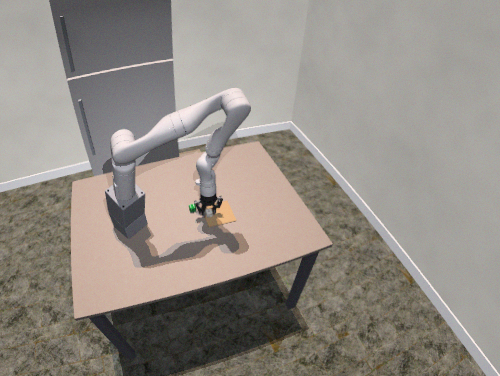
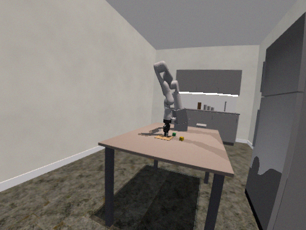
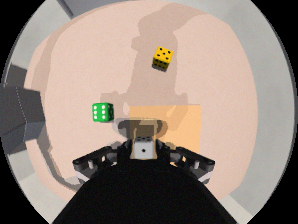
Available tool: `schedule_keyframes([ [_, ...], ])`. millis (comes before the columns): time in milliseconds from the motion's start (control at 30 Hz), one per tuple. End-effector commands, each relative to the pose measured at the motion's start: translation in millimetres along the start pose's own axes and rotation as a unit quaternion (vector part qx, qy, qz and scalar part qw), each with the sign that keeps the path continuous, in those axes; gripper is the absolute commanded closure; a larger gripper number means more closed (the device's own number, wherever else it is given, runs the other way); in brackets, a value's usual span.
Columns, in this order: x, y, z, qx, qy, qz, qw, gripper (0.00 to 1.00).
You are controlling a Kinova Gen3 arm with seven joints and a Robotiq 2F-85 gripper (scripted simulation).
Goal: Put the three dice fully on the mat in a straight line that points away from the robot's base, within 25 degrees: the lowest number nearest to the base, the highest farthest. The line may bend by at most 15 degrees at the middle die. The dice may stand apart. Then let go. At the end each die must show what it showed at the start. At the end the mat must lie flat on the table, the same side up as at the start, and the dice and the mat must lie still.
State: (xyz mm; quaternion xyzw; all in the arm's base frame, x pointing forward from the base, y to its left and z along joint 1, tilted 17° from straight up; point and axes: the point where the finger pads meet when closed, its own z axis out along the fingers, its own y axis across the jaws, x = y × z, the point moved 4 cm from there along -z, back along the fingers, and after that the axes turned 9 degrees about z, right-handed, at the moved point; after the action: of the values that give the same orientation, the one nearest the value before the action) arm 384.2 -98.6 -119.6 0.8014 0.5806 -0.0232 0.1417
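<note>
A small orange mat (image 3: 168,124) lies on the table; it also shows in the top view (image 1: 224,214) and the exterior view (image 2: 164,137). My gripper (image 3: 143,144) stands low over the mat's near edge (image 1: 209,210), its fingers open on either side of a white die (image 3: 141,149) that shows one pip and rests on the mat. A green die (image 3: 101,112) (image 1: 191,208) sits on the bare table just left of the mat. A yellow die (image 3: 161,58) (image 2: 181,138) sits on the table beyond the mat.
The robot's base (image 1: 125,210) stands on the table's left part. A grey fridge (image 1: 115,75) stands behind the table. The table's edges are far from the mat.
</note>
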Motion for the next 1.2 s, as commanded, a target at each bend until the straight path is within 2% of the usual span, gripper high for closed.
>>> schedule_keyframes([
  [0,0,1,-0.5,-0.001,0.0,0.0,1.0,0.54],
  [267,0,1,-6.5,-0.001,0.0,0.0,1.0,0.54],
  [400,0,0,-22.0,-0.001,0.0,0.0,1.0,0.54],
  [600,0,0,-56.7,-0.001,0.0,0.0,1.0,0.54],
  [667,0,0,-56.7,-0.001,0.0,0.0,1.0,0.54],
  [900,0,0,-84.7,-0.001,0.0,0.0,1.0,0.54],
  [1133,0,0,-90.5,-0.001,0.0,0.0,1.0,0.54],
  [1167,0,0,-90.5,-0.001,0.0,0.0,1.0,0.0],
])
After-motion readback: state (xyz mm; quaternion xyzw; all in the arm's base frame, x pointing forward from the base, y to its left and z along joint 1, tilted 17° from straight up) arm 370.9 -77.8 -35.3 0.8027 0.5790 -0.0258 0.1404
